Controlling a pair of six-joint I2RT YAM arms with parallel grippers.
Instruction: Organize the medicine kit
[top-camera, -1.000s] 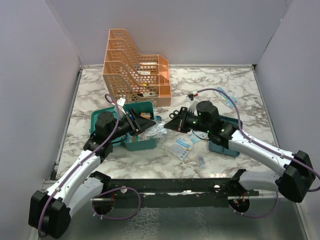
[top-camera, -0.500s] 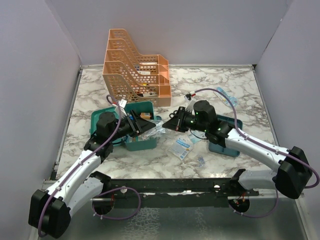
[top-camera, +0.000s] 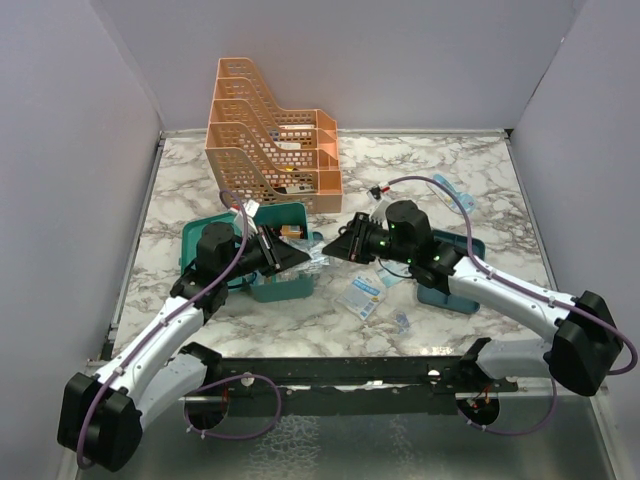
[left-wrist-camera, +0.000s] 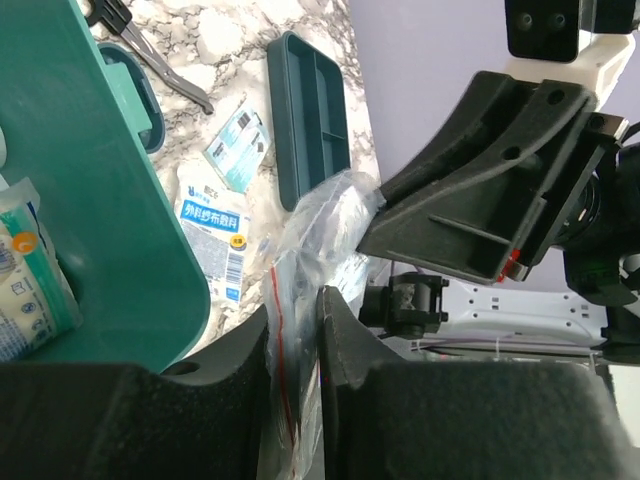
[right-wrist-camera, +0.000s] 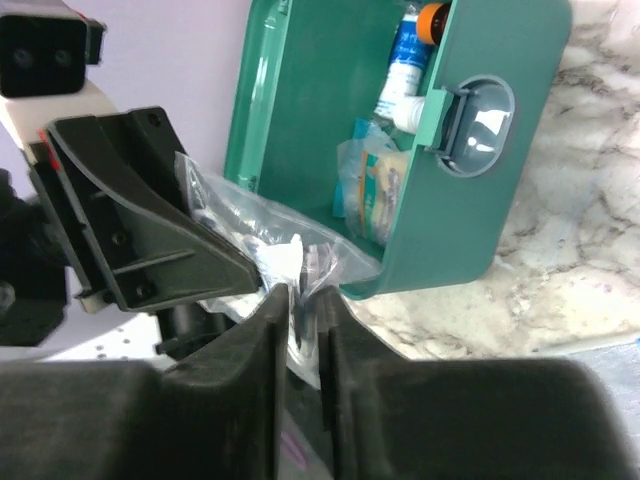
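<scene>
Medicine kit (top-camera: 283, 288) lies open, orange rack (top-camera: 270, 140) just behind it. At the kit's right edge, a clear bag (left-wrist-camera: 320, 215) (contents unclear) is pinched by left gripper (left-wrist-camera: 293, 305) and right gripper (right-wrist-camera: 300, 295), both clamped on it.

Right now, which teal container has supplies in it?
The teal box with the front latch: a bottle and packets sit inside. The divided tray shows only empty compartments.

My left gripper (top-camera: 304, 256) and right gripper (top-camera: 336, 246), plastic bag (top-camera: 319, 258) between, crowded the medicine kit's (top-camera: 284, 289) right end; file rack (top-camera: 270, 140) walled the table's (top-camera: 450, 170) far edge.
</scene>
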